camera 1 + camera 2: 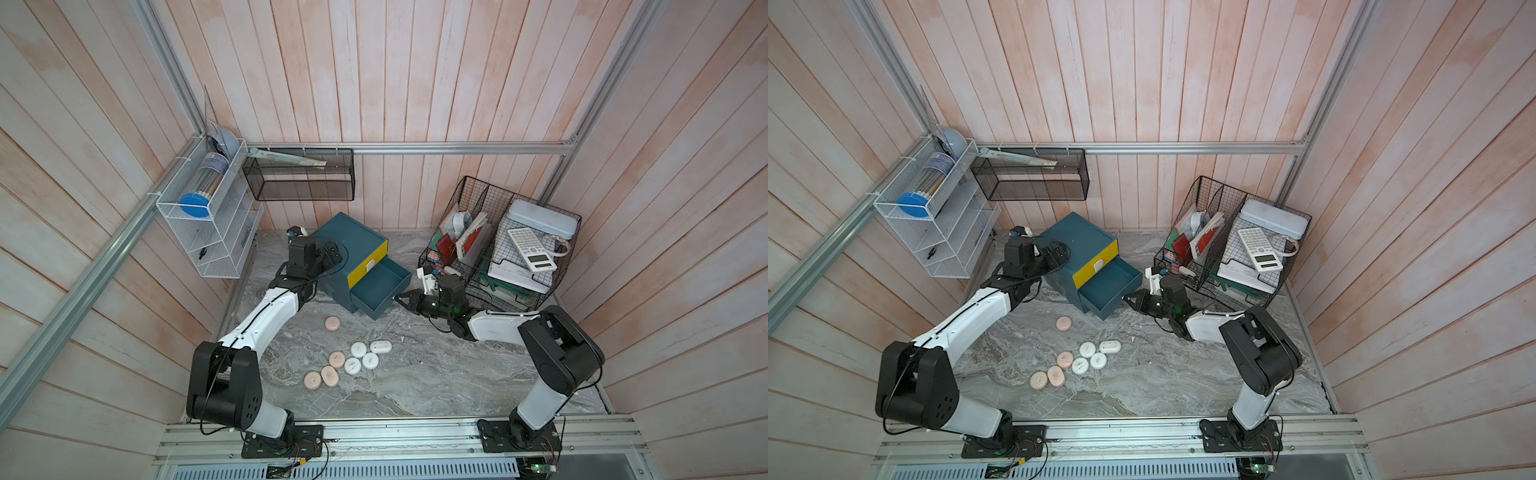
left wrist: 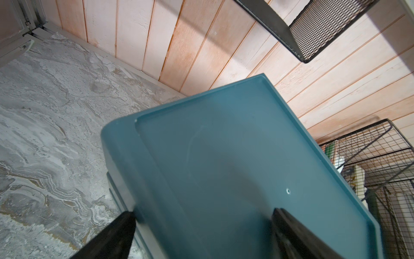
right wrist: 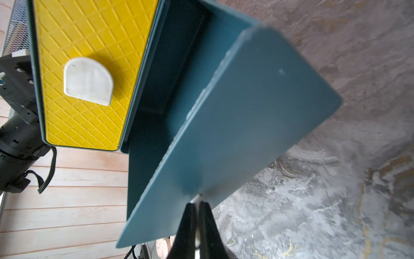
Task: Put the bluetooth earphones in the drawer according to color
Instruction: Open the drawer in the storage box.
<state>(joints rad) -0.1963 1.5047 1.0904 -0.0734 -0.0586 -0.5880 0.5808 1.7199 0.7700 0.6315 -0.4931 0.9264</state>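
Note:
The drawer (image 1: 349, 243) is a dark teal cabinet with a yellow top front (image 3: 85, 74); its middle tray (image 1: 380, 286) (image 1: 1111, 286) is pulled out and looks empty. My right gripper (image 1: 401, 298) (image 3: 199, 203) is shut on the thin white tab handle at that tray's front. My left gripper (image 2: 201, 215) is open at the cabinet's rear, one finger (image 2: 121, 226) against the side wall and one over the top. Several pale pink bluetooth earphones (image 1: 329, 375) and several white ones (image 1: 370, 360) lie on the marble in front, in both top views; one pink case (image 1: 332, 323) sits apart, nearer the cabinet.
A black wire basket (image 1: 469, 195) with a calculator (image 1: 532, 249) and papers stands right of the drawer, just behind my right wrist. A white wire rack (image 1: 199, 224) hangs on the left wall and a black mesh shelf (image 1: 299, 180) on the back wall.

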